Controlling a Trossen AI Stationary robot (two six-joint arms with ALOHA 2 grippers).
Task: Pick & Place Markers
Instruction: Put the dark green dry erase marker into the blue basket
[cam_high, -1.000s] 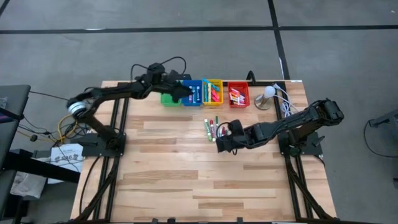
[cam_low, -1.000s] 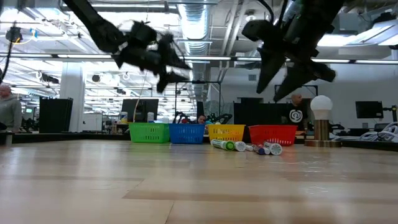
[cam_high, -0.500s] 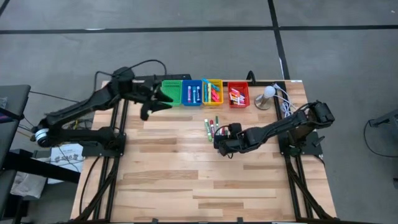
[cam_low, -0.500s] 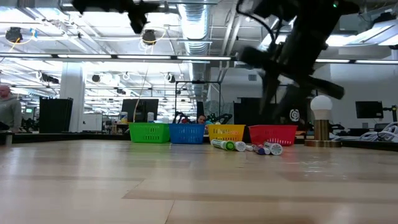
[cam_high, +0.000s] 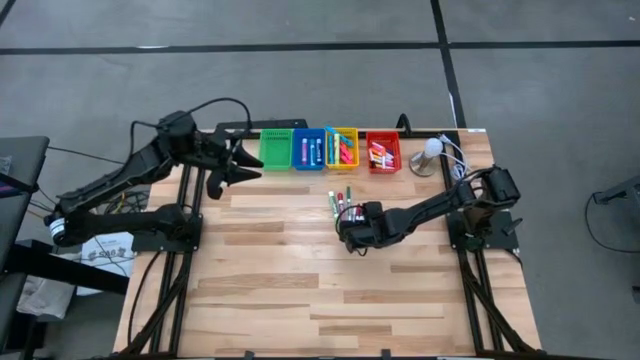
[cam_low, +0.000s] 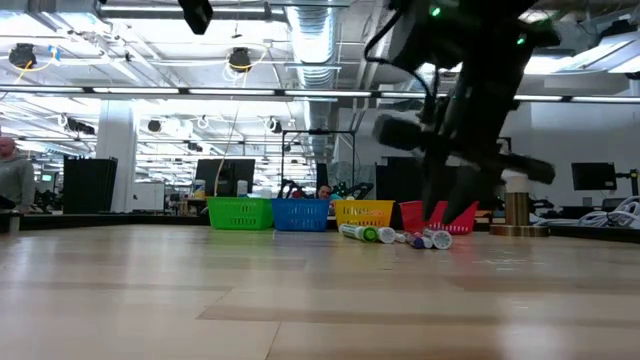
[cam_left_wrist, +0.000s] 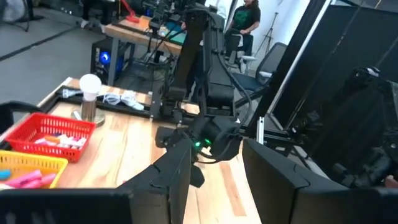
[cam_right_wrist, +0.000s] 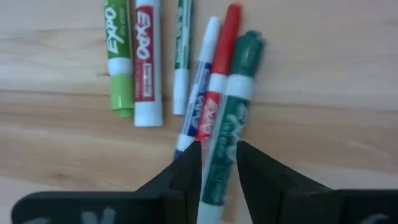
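Markers (cam_right_wrist: 149, 68) labelled "EXPO"

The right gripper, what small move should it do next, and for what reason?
Probably lower a little further. In the wrist view the right gripper has its fingers on either side of the dark green marker, with the red marker pressed alongside, but the fingers are still just above them and nothing is gripped yet.

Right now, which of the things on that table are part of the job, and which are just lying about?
Part of the job:
- loose markers on the wood
- dark green marker between the right tool's fingers
- markers already in the blue bin, yellow bin and red bin
- green bin

Lying about:
- lamp with a round bulb
- white cables by it
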